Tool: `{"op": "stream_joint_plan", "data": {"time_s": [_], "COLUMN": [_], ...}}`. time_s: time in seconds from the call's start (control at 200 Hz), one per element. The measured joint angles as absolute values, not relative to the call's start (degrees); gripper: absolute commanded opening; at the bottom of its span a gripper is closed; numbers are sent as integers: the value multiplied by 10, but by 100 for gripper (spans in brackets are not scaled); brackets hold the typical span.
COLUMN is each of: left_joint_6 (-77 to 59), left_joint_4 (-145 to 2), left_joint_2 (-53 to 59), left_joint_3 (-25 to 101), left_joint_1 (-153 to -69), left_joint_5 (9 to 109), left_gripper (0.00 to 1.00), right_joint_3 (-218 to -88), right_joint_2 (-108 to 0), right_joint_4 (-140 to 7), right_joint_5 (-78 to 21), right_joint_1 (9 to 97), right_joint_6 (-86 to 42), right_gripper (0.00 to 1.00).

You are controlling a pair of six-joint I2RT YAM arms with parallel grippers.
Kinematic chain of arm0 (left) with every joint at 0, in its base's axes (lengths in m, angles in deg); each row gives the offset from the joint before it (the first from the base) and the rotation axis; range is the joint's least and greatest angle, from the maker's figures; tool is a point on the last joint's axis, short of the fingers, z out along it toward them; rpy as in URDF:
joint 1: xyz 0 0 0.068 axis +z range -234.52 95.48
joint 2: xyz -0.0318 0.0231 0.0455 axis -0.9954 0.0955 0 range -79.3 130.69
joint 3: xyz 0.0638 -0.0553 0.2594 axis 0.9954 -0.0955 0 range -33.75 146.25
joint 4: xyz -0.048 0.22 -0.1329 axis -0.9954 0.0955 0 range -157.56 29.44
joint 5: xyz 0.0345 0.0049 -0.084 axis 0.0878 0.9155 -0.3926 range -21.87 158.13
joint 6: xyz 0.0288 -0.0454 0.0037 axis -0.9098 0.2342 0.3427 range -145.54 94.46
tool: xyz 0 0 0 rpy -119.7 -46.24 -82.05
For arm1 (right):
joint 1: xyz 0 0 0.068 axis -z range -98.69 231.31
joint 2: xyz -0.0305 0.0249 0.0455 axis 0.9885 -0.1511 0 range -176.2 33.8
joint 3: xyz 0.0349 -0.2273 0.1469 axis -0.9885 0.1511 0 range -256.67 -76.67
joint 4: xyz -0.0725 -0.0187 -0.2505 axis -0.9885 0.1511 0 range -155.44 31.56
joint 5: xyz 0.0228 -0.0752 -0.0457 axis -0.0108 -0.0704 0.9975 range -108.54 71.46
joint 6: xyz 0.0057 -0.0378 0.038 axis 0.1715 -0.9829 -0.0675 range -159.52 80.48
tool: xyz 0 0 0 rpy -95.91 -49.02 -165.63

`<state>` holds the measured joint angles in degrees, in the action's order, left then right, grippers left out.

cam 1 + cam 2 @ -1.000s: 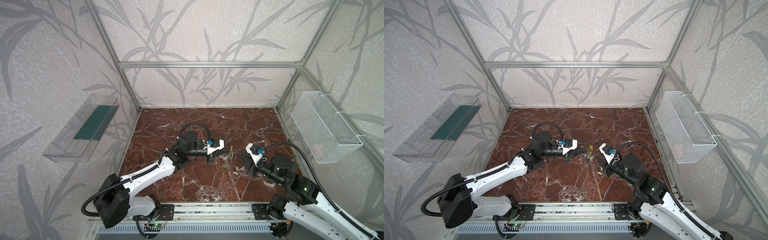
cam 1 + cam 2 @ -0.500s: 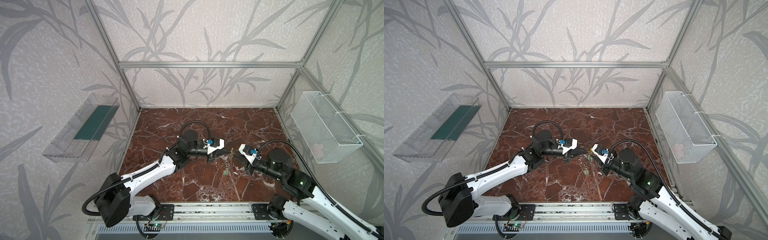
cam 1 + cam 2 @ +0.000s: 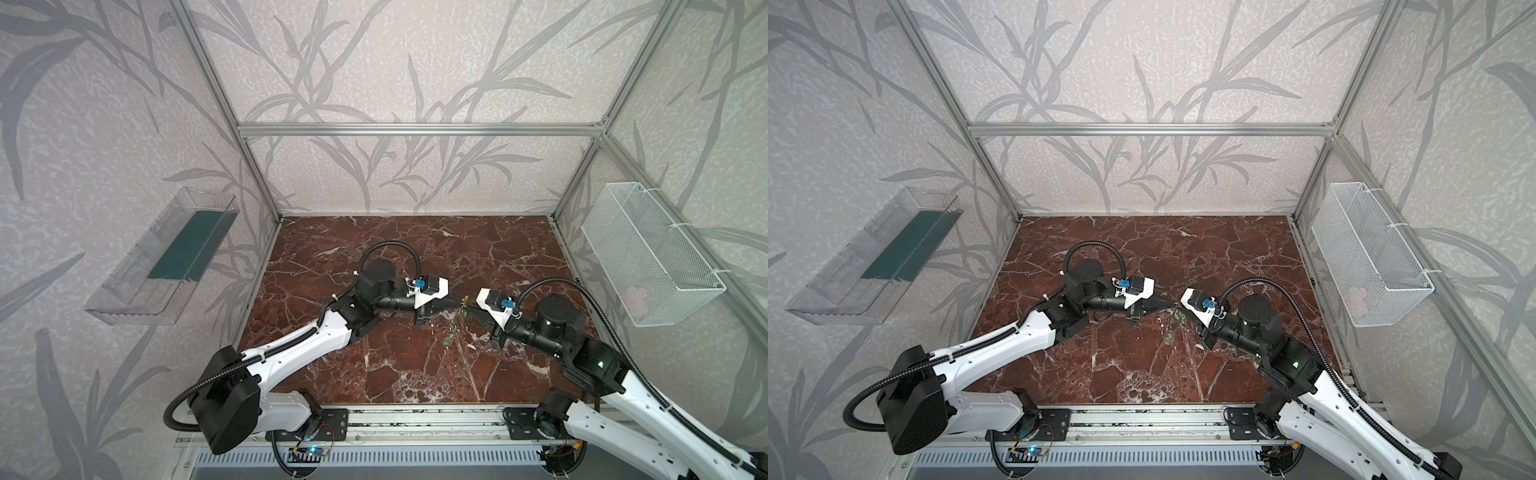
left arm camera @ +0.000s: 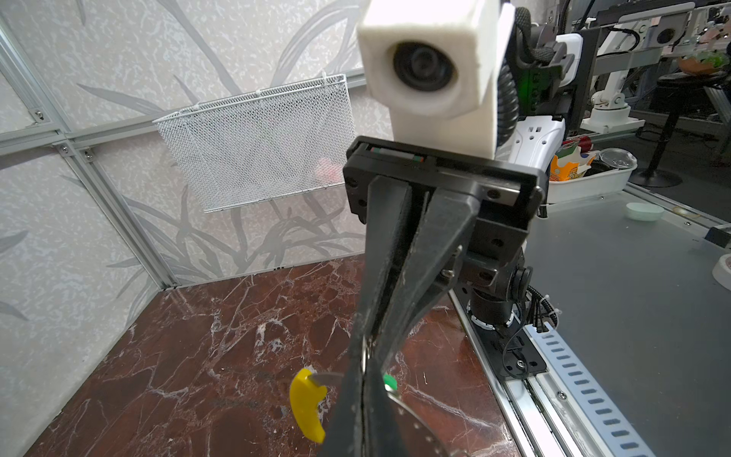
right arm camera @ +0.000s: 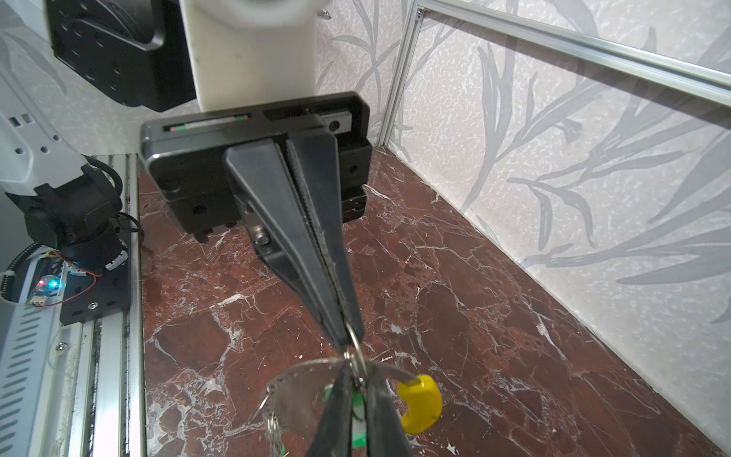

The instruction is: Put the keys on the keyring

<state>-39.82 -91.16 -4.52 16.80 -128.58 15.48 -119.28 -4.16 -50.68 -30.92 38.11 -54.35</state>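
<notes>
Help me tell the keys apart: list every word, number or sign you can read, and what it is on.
None can be read.
Green key tag, white label: too blurred.
Hanging key tag: too small.
Orange printed carton outside the cell: print too small.

End effectors [image 3: 457,306] [image 3: 471,312] clamped — tips meeting.

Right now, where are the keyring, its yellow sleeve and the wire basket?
keyring [image 5: 294,378], right wrist view, on its perforated grey band.
yellow sleeve [image 4: 306,407], left wrist view, on the middle of its curve.
wire basket [image 3: 640,257], in a top view, on its white mesh wall.
</notes>
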Motion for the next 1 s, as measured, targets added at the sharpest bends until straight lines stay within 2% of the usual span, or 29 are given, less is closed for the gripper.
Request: {"op": "stream_joint_plan", "data": {"time_s": [0.19, 0.395, 0.515, 0.66, 1.0], "left_joint_6": [-402, -425, -455, -514, -640], "left_joint_4": [-908, -873, -837, -766, -639], "left_joint_2": [-45, -42, -42, -42, -42], "left_joint_3": [169, 187, 201, 235, 284], "left_joint_1": [-1283, -1283, -1283, -1284, -1300], "left_joint_5": [154, 153, 159, 184, 247], "left_gripper": [0, 0, 12, 21, 23], "right_joint_3": [-1193, -1193, -1203, -1225, -1247], "right_joint_2": [-41, -41, -45, -59, -98], "right_joint_4": [-507, -505, -488, -452, -399], "right_joint_5": [-317, -320, -321, -320, -322], "right_joint_1": [382, 384, 385, 386, 393], "right_joint_6": [-545, -551, -558, -564, -572], "right_gripper": [0, 0, 0, 0, 0]}}
